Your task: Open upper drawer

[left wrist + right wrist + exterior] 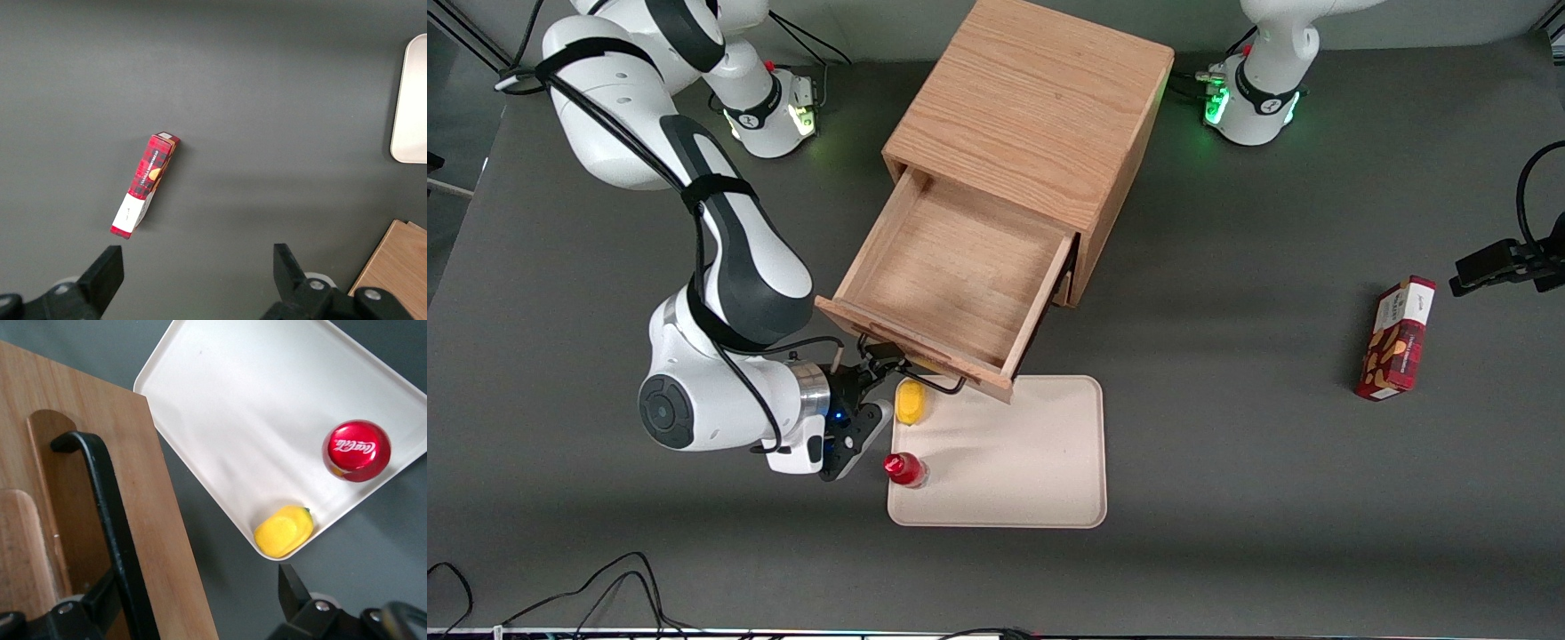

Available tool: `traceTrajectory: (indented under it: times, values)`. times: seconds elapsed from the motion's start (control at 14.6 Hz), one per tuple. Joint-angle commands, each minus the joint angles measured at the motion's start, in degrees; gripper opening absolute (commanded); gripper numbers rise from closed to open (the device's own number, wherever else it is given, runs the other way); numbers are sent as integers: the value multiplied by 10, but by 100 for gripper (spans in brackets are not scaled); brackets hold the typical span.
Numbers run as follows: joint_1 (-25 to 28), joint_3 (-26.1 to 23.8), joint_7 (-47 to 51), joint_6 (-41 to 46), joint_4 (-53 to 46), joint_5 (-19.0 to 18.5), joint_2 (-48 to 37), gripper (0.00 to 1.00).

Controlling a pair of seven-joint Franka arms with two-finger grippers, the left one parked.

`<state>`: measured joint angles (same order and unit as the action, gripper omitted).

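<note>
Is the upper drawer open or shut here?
Open: the upper drawer is pulled well out of the cabinet, bare floor showing. The gripper is at its handle.

front view looks steeply down on the whole surface [1227, 356]; right wrist view sits close above the tray [253, 400] — shared with front [1032, 462].

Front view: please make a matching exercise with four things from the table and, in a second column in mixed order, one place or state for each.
Things:
1. upper drawer
2. red bottle
3. red box
4. gripper

Places or states:
a. lies toward the parked arm's end of the table
b. pulled out of the cabinet, nothing inside
c. at the drawer's black handle
d. stands on the beige tray, near the yellow object

Pairs: 1-b, 2-d, 3-a, 4-c
</note>
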<state>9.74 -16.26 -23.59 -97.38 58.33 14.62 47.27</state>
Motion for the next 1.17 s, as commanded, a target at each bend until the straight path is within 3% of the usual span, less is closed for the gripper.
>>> traceTrajectory:
  times: [0.0,0.27,0.55,0.76,0.96,1.1]
  values:
    - [3,11,-6,5,-49,-10,19,100]
    - [-12,11,-7,21,-46,-12,-37,100]
    - [-5,54,0,73,-36,-40,-132,100]
    - [-4,69,6,125,-35,-102,-193,100]
    - [-9,70,118,207,-10,-150,-279,100]
    - [-18,100,147,237,23,-140,-335,100]
